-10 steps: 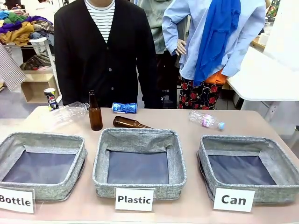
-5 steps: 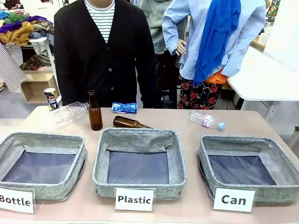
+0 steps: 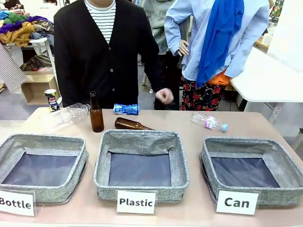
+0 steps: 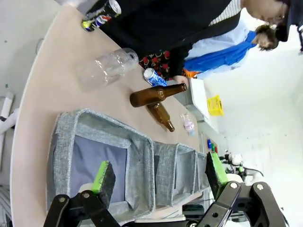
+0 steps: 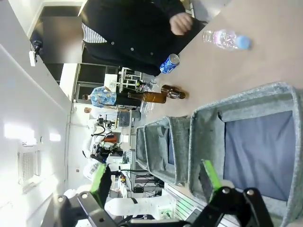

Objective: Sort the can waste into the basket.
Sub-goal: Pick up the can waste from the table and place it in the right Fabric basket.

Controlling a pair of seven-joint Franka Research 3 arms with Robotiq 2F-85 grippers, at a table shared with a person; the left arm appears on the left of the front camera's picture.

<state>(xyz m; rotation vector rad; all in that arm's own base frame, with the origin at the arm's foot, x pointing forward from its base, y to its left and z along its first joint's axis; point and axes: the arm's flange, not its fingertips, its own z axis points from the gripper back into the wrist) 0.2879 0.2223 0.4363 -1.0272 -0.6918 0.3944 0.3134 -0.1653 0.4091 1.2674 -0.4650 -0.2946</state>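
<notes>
The person's hand (image 3: 164,96) has just come up at the worktop's (image 3: 189,126) far edge, near the blue can (image 3: 126,109); the dark can (image 3: 51,100) stands far left. The Can basket (image 3: 208,156) holds nothing. My left tool (image 4: 158,171) and right tool (image 5: 153,176) gape wide, so I judge sorting unstarted.

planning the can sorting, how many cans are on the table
2. The blue can lies at the table's far edge, just behind the lying brown bottle. The dark can sits at the far left corner. None looks hidden.

Upright brown btl (image 3: 96,116); Plastic bin (image 3: 141,138)
</notes>
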